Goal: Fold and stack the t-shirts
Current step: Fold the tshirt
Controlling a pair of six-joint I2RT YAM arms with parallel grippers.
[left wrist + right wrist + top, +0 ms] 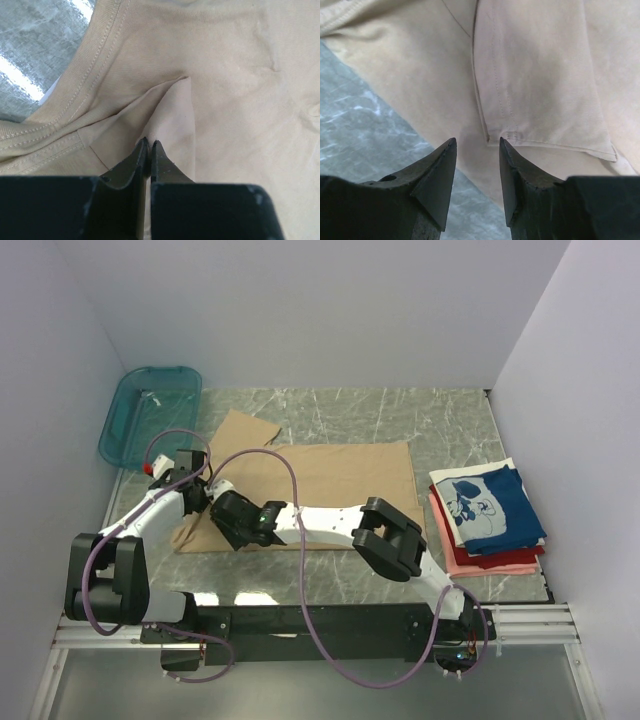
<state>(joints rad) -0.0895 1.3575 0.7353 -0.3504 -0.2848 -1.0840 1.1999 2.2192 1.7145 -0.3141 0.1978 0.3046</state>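
Marble table bears tan t-shirt; left gripper seemingly pinches its fold, right gripper parted above.

one tan t-shirt, at least three stacked t-shirts, one teal basket

Top view: the desk fills mid frame. At centre the spread t-shirt lies flat on it, one sleeve reaching toward upper left. At right of frame, on the desk and apart from that shirt, sits the stack of folded t-shirts. In the upper left the basket stands at the desk's far-left corner. Over the shirt's lower-left corner are the left gripper, jaws on a raised fold, and just right of it the right gripper, jaws above the shirt's edge.
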